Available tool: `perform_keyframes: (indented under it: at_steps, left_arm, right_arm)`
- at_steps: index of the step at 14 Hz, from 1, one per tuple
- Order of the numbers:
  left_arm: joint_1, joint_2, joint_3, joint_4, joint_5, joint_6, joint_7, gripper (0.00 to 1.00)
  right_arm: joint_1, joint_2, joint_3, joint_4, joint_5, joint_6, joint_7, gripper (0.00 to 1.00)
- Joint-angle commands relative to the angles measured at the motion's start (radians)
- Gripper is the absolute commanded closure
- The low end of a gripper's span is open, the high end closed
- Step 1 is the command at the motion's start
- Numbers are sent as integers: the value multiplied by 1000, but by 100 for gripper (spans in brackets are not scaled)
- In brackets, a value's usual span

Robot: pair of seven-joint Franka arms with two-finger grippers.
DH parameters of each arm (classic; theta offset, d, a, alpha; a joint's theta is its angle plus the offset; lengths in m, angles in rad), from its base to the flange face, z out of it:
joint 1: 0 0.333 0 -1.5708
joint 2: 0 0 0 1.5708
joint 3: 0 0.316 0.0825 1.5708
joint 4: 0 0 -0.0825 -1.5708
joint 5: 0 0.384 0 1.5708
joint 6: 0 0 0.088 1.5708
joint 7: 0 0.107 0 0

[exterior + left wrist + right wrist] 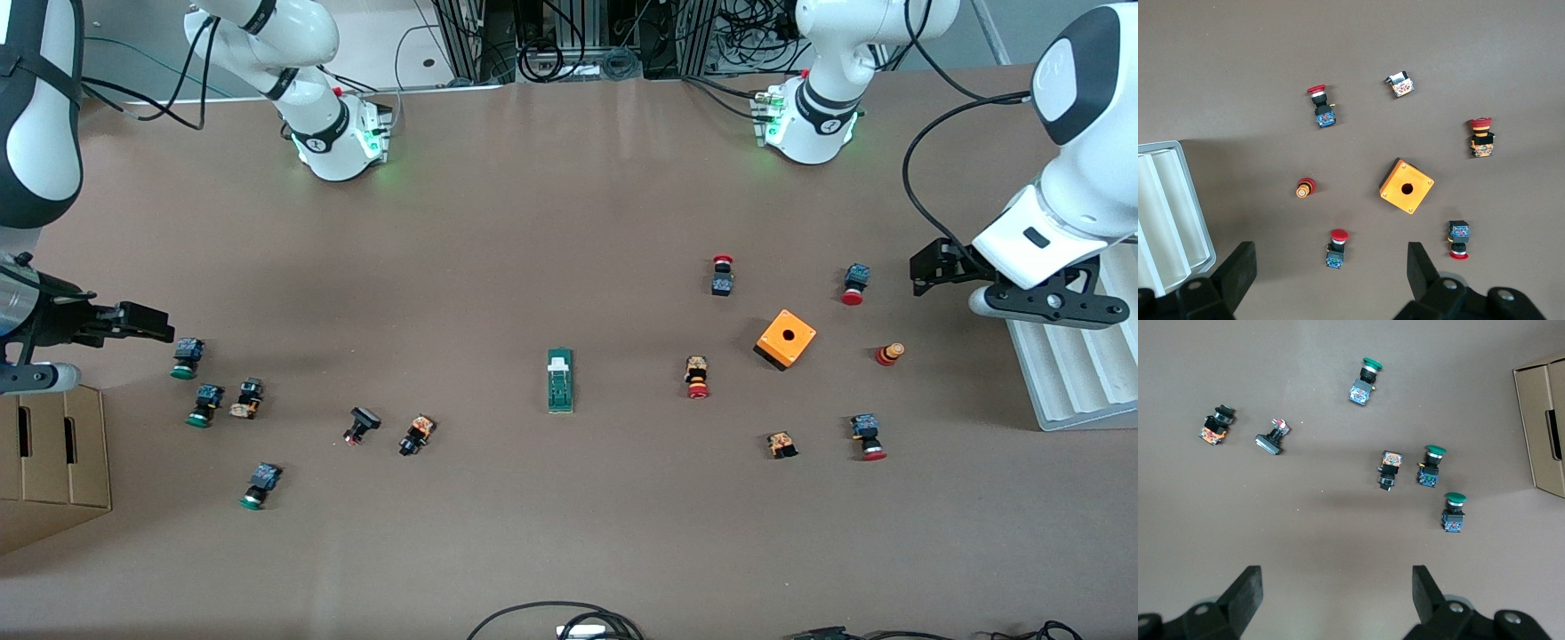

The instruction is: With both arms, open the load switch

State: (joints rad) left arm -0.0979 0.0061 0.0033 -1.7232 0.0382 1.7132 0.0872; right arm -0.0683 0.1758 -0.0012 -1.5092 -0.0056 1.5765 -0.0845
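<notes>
The load switch point(560, 380), a narrow green block with a white end piece, lies flat near the middle of the table, apart from both grippers. It does not show in either wrist view. My left gripper point(920, 267) point(1331, 253) hangs open over the left arm's end of the table, above a red-capped button point(1336, 248), with nothing held. Over the right arm's end, my right gripper point(160, 324) point(1336, 579) also hangs open, with bare table between its fingers point(1248, 587).
An orange square box with a hole point(786, 339) point(1406, 186) and several red-capped buttons point(698, 378) lie toward the left arm's end, by a white ribbed tray point(1067, 364). Several green-capped buttons point(185, 357) point(1453, 511) and a cardboard box point(53, 462) sit toward the right arm's end.
</notes>
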Motion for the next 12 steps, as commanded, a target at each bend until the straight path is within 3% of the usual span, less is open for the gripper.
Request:
perform_keyframes:
  at_steps: [1, 12]
  left_arm:
    - [-2, 6, 0, 17, -9, -15, -3, 0]
    - [-2, 6, 0, 19, -8, -15, 2, 0]
  right_arm:
    - [-8, -1, 4, 15, 21, -24, 5, 0]
    - [-7, -2, 6, 49, 16, -9, 5, 0]
